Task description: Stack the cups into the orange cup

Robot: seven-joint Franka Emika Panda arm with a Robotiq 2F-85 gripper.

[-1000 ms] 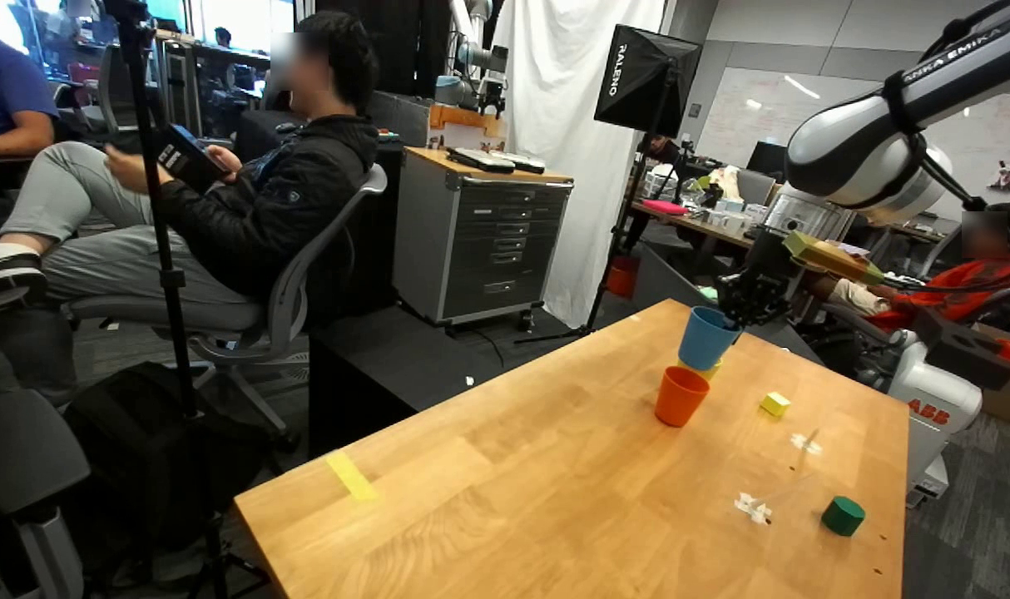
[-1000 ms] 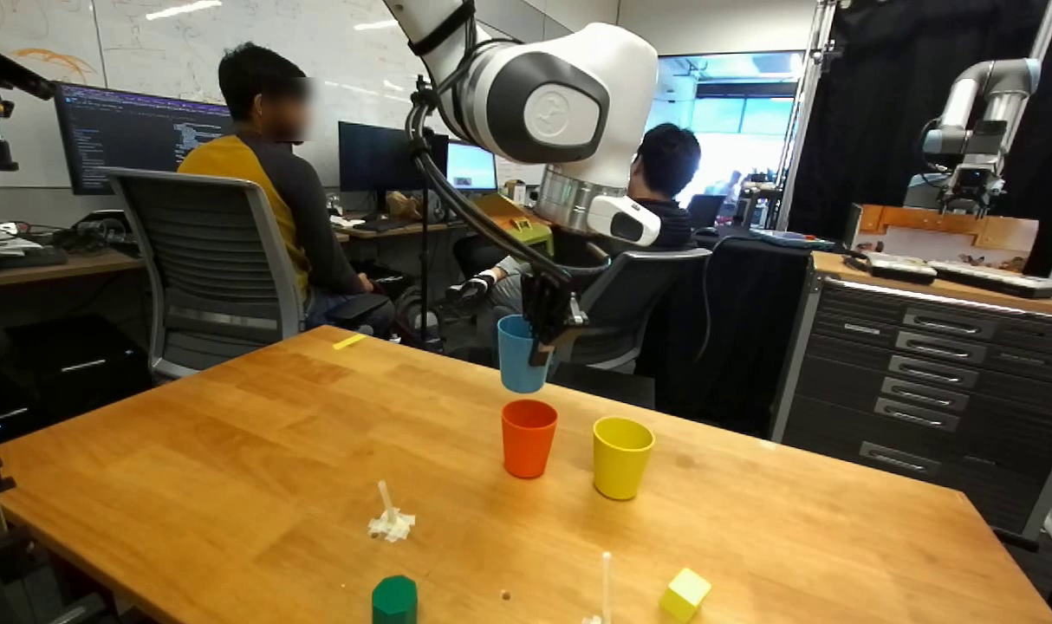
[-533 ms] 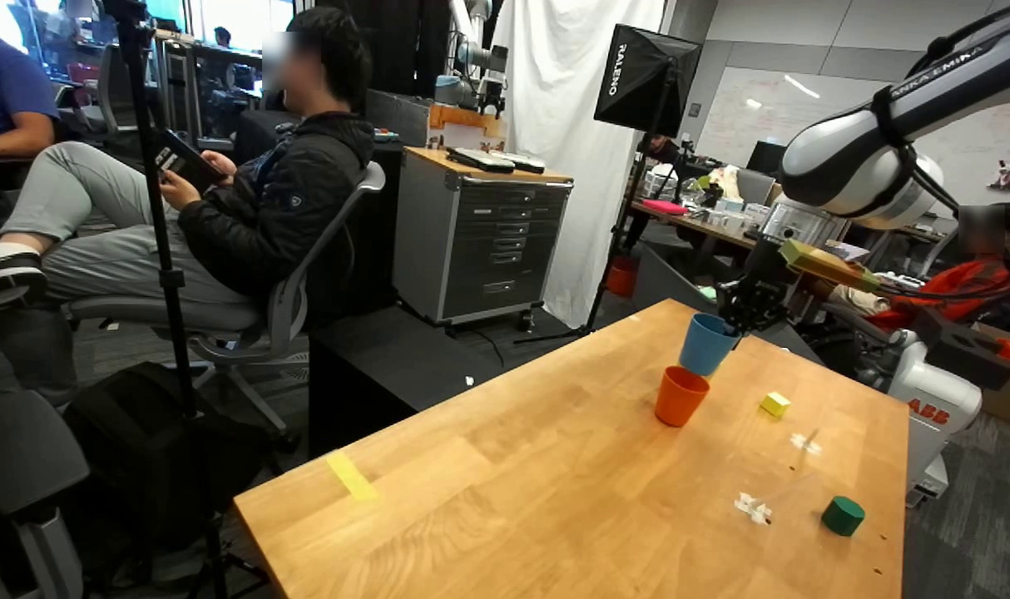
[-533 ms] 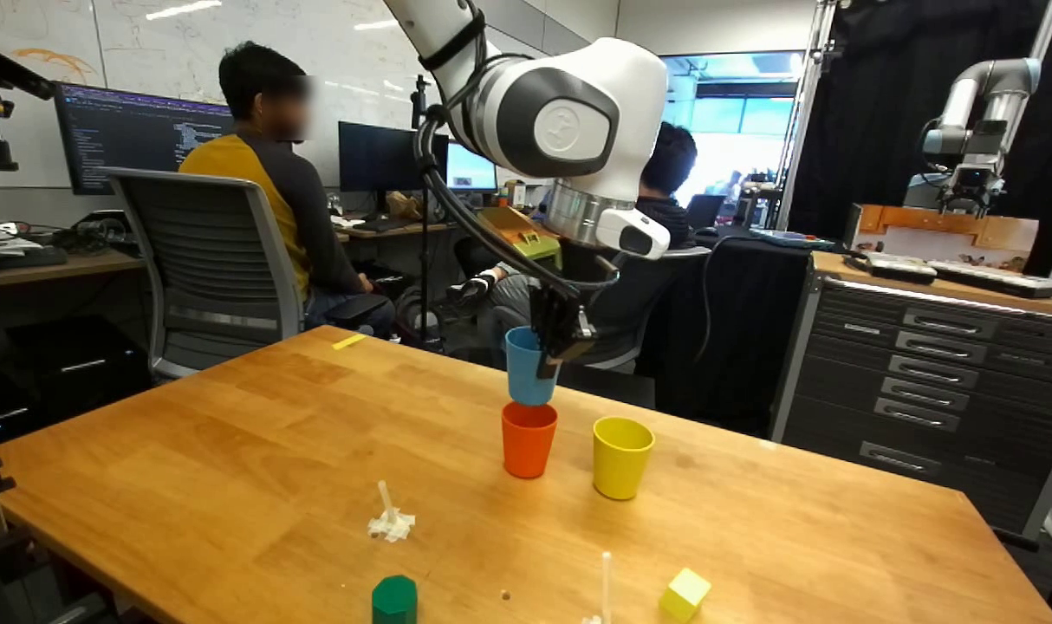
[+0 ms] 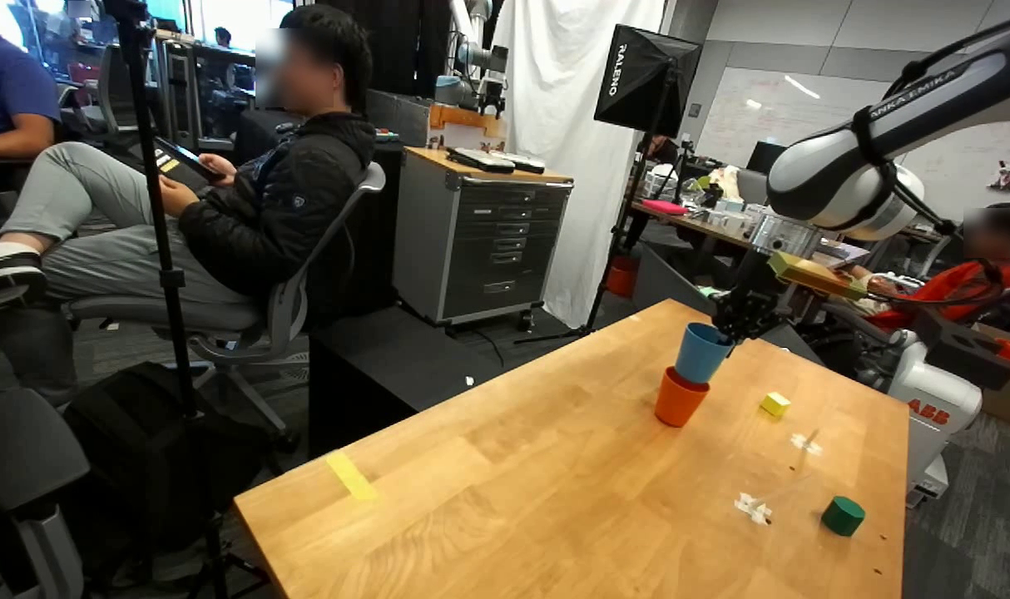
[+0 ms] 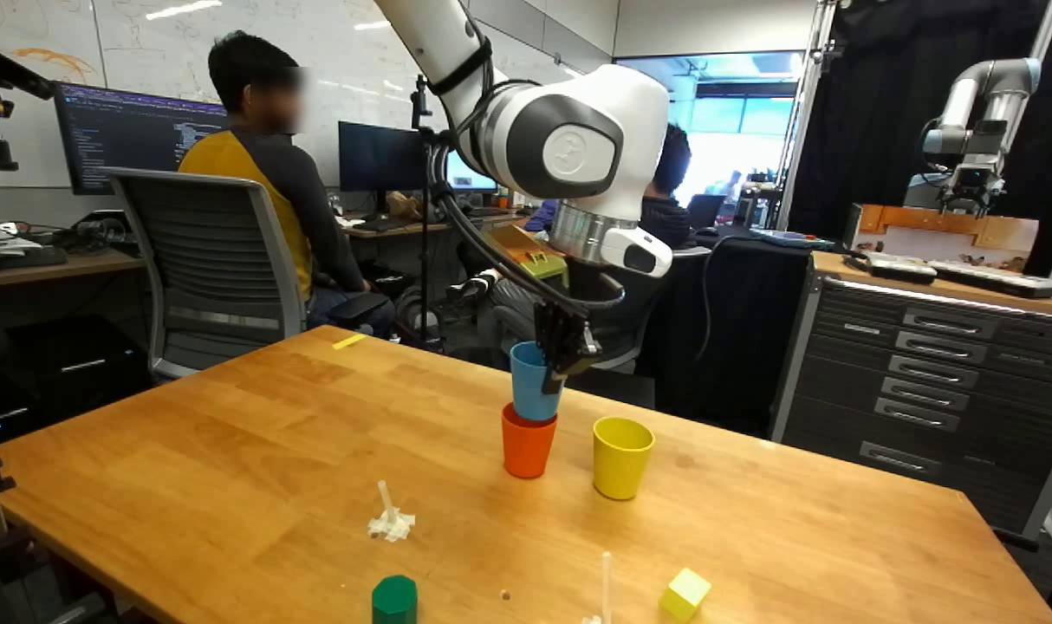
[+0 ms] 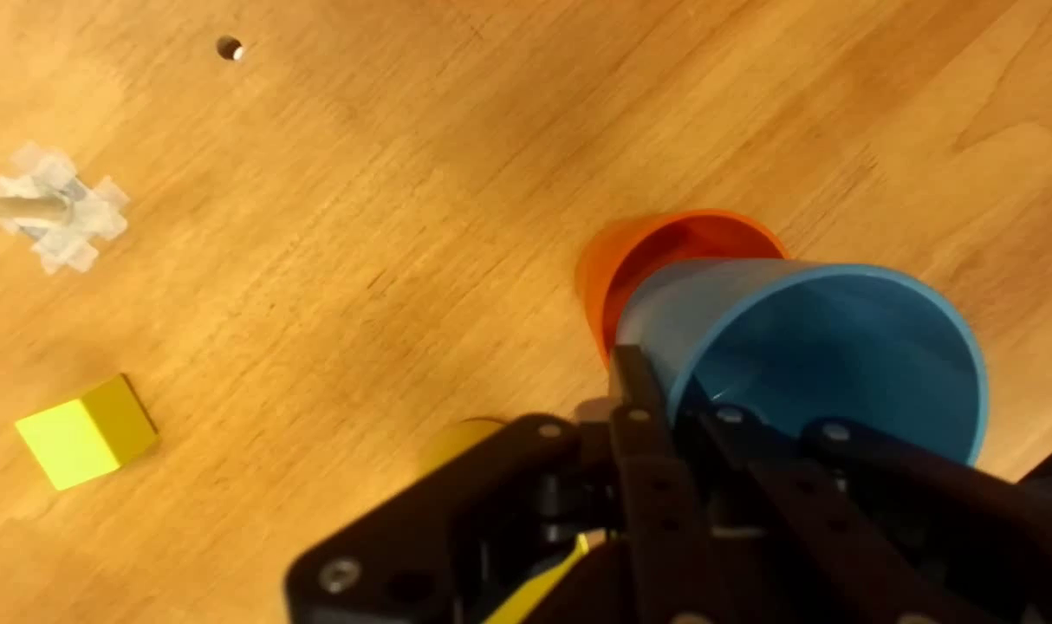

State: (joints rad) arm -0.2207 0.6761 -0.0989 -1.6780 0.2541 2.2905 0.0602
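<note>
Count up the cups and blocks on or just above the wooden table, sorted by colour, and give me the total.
Blue: 1 (blue cup)
Orange: 1 (orange cup)
Yellow: 2 (yellow cup, yellow block)
Green: 1 (green block)
Total: 5

Orange cup [image 6: 528, 451], yellow cup [image 6: 621, 464] on table [image 6: 257, 468]
</note>
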